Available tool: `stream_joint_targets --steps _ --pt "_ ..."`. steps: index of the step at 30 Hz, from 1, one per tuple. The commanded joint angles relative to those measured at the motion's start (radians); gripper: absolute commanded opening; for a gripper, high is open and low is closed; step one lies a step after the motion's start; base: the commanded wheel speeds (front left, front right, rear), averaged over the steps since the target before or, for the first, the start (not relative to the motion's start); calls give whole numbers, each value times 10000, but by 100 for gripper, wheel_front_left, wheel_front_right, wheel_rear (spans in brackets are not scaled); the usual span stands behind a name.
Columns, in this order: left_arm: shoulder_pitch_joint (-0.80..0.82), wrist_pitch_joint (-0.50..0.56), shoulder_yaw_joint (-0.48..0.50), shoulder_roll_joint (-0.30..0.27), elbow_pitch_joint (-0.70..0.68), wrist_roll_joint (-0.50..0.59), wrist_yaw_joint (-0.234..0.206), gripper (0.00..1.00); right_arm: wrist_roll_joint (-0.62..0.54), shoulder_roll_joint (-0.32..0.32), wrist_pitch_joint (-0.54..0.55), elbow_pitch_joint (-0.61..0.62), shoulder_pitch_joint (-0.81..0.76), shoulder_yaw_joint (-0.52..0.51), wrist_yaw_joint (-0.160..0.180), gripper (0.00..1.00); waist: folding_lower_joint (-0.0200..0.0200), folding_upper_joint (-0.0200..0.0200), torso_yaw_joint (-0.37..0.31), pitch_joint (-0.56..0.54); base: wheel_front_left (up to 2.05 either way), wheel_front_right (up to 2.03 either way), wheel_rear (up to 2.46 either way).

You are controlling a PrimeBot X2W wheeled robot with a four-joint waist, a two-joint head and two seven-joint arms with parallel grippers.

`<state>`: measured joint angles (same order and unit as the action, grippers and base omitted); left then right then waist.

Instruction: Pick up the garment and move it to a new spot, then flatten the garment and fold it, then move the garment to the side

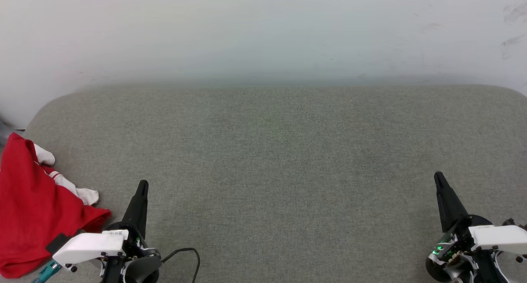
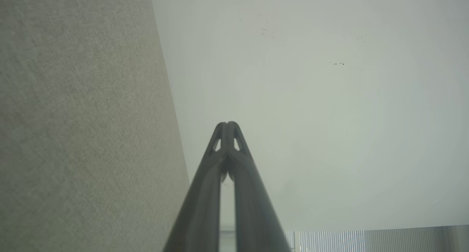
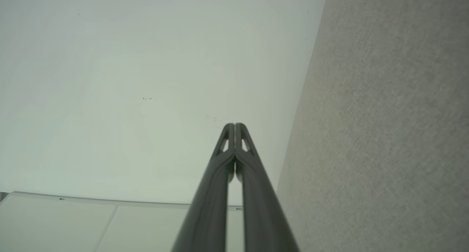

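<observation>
At the left edge of the grey fabric counter (image 1: 280,159), the garment (image 1: 29,217) lies crumpled, red with a white sleeve showing, just beside the left hand (image 1: 142,186). The right hand (image 1: 439,177) sits well apart. Both hands have their fingers pressed together, holding nothing.

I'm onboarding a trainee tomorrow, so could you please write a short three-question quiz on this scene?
1. True or false: the bright red, white-sleeved jersey T-shirt lies flattened at the middle of the grey fabric-covered surface.
2. Which gripper is nearer the T-shirt: A left gripper, B right gripper?
3. Fill in: both grippers' jaws are ____.
Key: 1 false; it lies crumpled at the surface's left edge. 2 A. 3 shut.
</observation>
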<state>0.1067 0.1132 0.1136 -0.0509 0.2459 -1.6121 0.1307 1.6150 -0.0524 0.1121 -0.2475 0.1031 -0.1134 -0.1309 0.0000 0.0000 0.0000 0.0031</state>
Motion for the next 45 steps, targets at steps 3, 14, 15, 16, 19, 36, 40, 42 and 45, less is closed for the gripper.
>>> stream_joint_targets --steps 3,14,15,16,19,36,40,42,45 --pt "53 44 27 22 -12 -17 18 0 -44 38 20 -6 139 5 3 0 0 0 0 0 0 0 0" --pt "53 44 27 22 -12 -17 18 0 -44 38 20 -6 139 5 3 0 0 0 0 0 0 0 0" --pt "53 44 27 22 -12 -17 18 0 -43 38 20 -6 139 5 3 0 0 0 0 0 0 0 0" --pt "53 44 27 22 -12 -17 18 0 -44 38 20 -6 139 5 3 0 0 0 0 0 0 0 0" --pt "53 44 27 22 -12 -17 18 0 -44 38 20 -6 139 5 3 0 0 0 0 0 0 0 0" --pt "-73 -532 -495 10 -457 132 -2 100 -237 -6 -489 468 -346 268 2 100 0 0 -3 10 0 0 0" --pt "-81 -723 -598 9 -760 376 -1 100 -429 -34 -693 735 -404 370 2 100 0 0 -2 11 0 0 0" --pt "-86 -813 -637 9 -921 451 -1 100 -547 -56 -789 866 -430 428 2 100 0 0 -3 9 0 0 0" --pt "-99 -946 -714 8 -1107 705 -1 100 -760 -97 -927 1046 -470 498 2 100 0 0 -3 5 0 0 0"
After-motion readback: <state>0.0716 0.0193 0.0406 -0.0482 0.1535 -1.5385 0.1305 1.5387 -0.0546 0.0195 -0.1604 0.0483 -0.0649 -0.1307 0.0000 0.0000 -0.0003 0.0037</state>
